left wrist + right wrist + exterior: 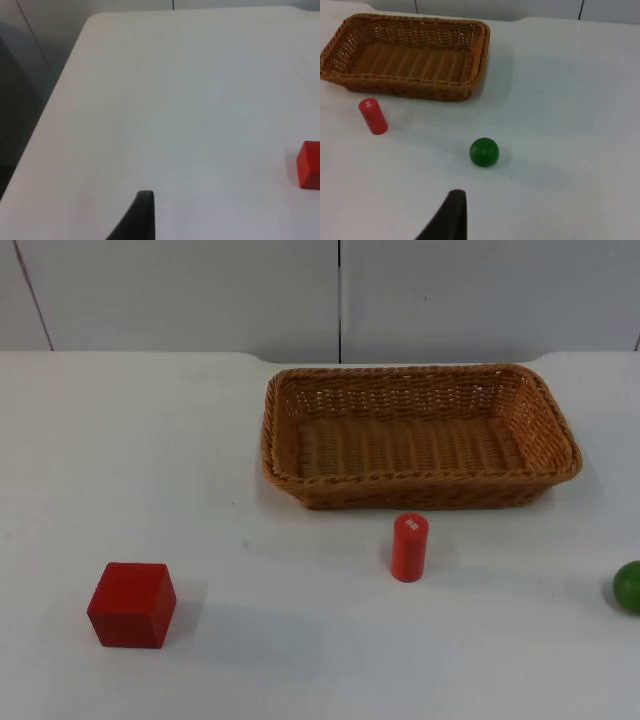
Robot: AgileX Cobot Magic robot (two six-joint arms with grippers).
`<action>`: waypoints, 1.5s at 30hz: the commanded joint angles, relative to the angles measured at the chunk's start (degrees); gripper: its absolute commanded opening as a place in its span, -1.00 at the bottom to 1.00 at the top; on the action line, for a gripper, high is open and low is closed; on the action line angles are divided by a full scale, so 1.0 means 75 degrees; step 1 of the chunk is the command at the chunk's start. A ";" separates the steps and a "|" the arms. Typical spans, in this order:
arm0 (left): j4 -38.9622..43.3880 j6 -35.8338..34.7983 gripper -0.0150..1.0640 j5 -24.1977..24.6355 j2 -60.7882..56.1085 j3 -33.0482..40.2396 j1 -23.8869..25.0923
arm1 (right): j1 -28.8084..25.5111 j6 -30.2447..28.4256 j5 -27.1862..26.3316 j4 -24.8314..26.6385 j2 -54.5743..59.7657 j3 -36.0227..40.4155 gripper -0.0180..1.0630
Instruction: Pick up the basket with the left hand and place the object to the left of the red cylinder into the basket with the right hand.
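Both grippers hang above the table top (300,640) with nothing between their fingers, and whether either is spread or closed cannot be told, since each wrist view gives a single black fingertip: the left gripper's fingertip (141,216) over bare white surface, the right gripper's fingertip (451,215) likewise. Neither arm reaches into the top view, so both wait well back from the objects. A small white label sits on the flat top end of the red cylinder (409,547), but its writing is too small to read; the same label shows from the right wrist (373,116). With the red cylinder as landmark: the wicker basket (420,435) lies just behind it, toward the grey partition wall (200,290), resting flat on the table and holding nothing, its woven floor bare. From the right wrist the basket (410,57) is likewise seen with no contents. A red cube (132,604) stands well to the left of the cylinder and a little nearer the front edge, and its corner shows from the left wrist (309,165). A green ball (629,587) lies well to the right of the cylinder, and the right gripper's fingertip is well away from the ball (484,151).
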 commanded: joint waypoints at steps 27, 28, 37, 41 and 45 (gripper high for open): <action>-0.1255 -0.0017 0.97 -0.1169 0.5464 -0.2033 -0.0047 | -0.0045 0.0002 -0.1899 -0.0027 0.5788 -0.2464 0.98; -0.1255 -0.0017 0.97 -0.1169 0.5545 -0.2033 -0.0047 | -0.0045 0.0002 -0.1899 -0.0027 0.5897 -0.2464 0.98; -0.1429 0.0140 0.97 -0.1294 0.5918 -0.2033 -0.0047 | -0.0045 0.0002 -0.1846 -0.0027 0.7156 -0.2464 0.98; -0.1542 0.0140 0.97 -0.1314 0.5951 -0.2033 -0.0047 | -0.0045 0.0002 -0.1846 -0.0027 0.7416 -0.2464 0.98; -0.1854 0.0377 0.97 -0.1434 0.6255 -0.2033 -0.0047 | -0.0045 0.0002 -0.1891 -0.0027 0.7413 -0.2464 0.98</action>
